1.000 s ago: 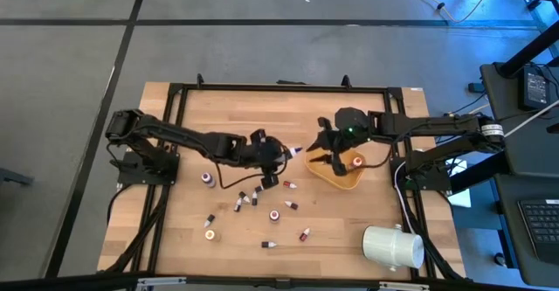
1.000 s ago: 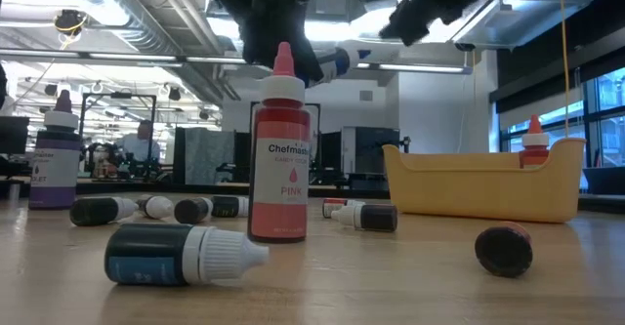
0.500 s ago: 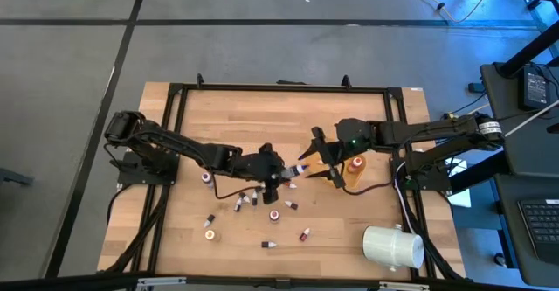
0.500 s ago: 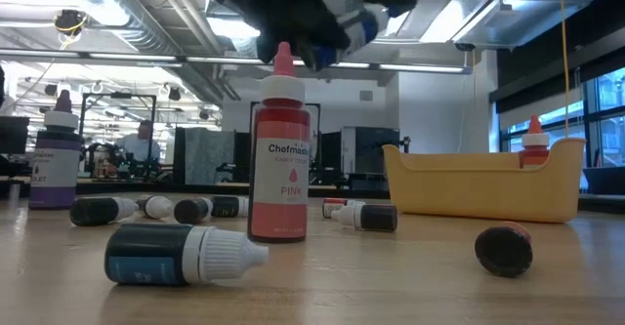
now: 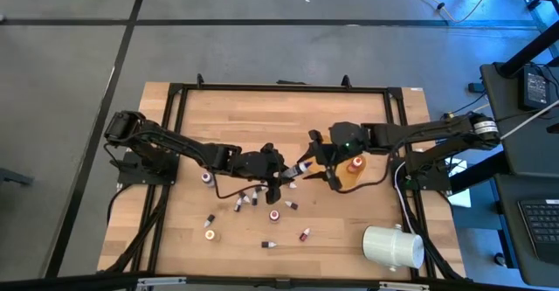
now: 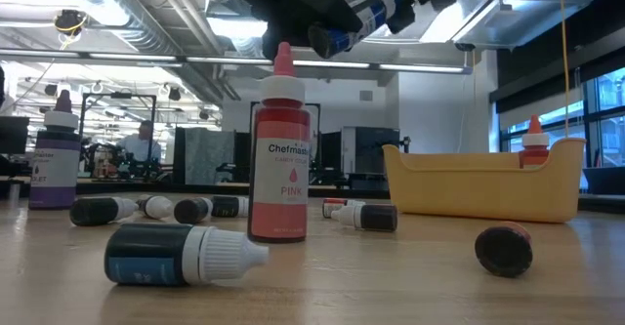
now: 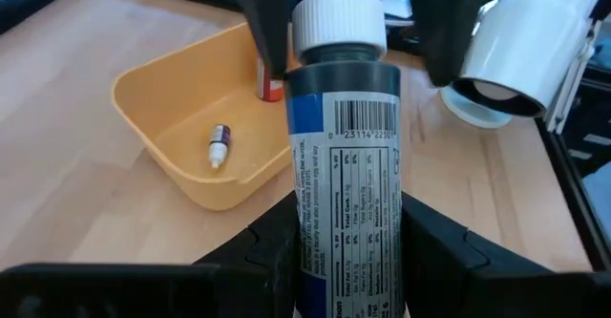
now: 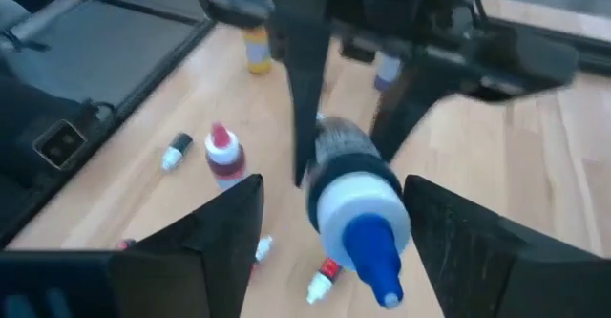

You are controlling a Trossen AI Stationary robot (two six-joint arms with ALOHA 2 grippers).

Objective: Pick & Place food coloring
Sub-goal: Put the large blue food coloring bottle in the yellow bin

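Wooden table (image 5: 349, 230), workshop beyond. Yellow bowl (image 7: 172, 117) is the landmark, one small bottle (image 7: 220, 146) lying inside. Left gripper (image 5: 281, 170), just beside the bowl, clamps a blue-labelled dropper bottle (image 7: 346, 156) by its body, held off the table. Right gripper (image 5: 316, 160), fingers spread wide either side of the bottle's cap, grips nothing. More bottles scattered near the bowl, pink one (image 6: 281, 159) upright. Risk: a handover mistimed, left releasing before right closes, would drop the bottle short of the bowl.
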